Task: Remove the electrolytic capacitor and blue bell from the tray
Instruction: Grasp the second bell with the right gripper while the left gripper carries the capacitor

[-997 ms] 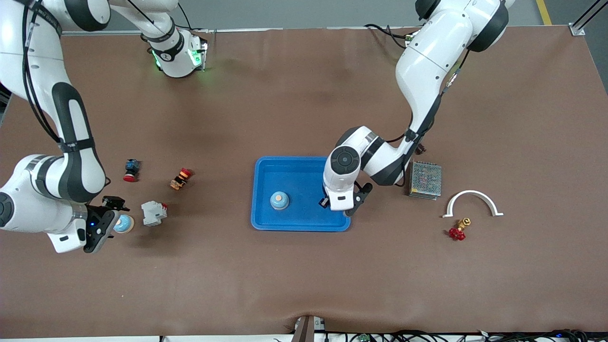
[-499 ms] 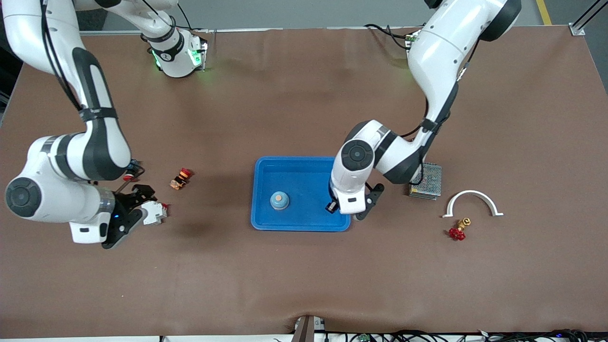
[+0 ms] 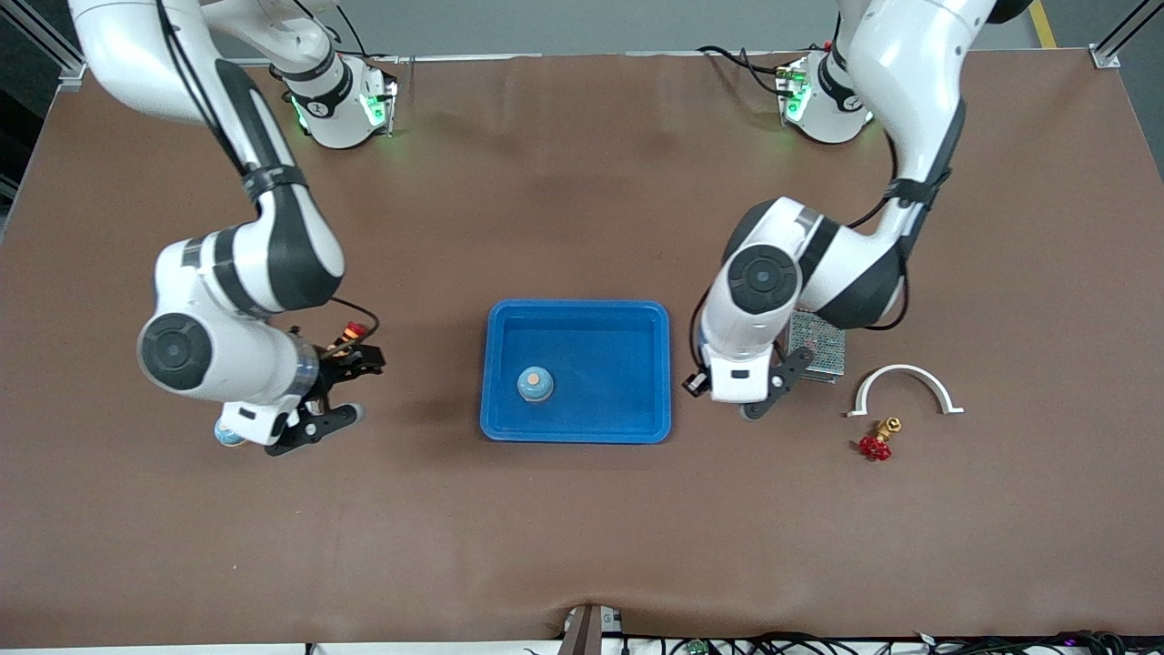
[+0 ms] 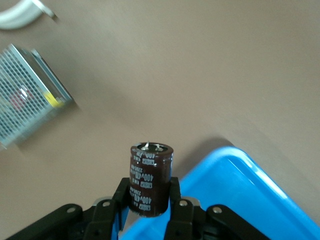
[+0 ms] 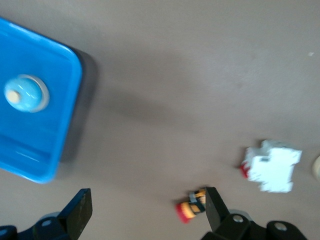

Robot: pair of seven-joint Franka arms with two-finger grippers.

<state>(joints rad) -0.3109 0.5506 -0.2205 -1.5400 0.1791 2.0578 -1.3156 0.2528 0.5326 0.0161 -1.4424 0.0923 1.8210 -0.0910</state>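
The left pincer (image 4: 150, 220) grips the dark capacitor (image 4: 151, 177) just off the blue tray (image 3: 579, 428) mid-tabletop (image 3: 582, 528). The right pincer (image 5: 145, 212) hangs wide, empty; a bell (image 3: 536, 383) sits in the tray.

Bell (image 3: 536, 383) in tray (image 3: 650, 320) (capacitor (image 4: 151, 177) in left gripper)

Your right gripper (image 5: 147, 212) is hanging over the bare brown table (image 5: 200, 65) with its two black fingers (image 5: 80, 210) spread wide apart, and nothing is sitting between them. Off to one side of it, a blue tray (image 5: 62, 122) is lying flat, and a little blue bell (image 5: 25, 93) with a pale button on top is sitting inside. Right beside one finger, a small red and orange button (image 5: 191, 205) is lying on the table. A bit past it, away from the tray, a white block (image 5: 272, 167) is lying too.
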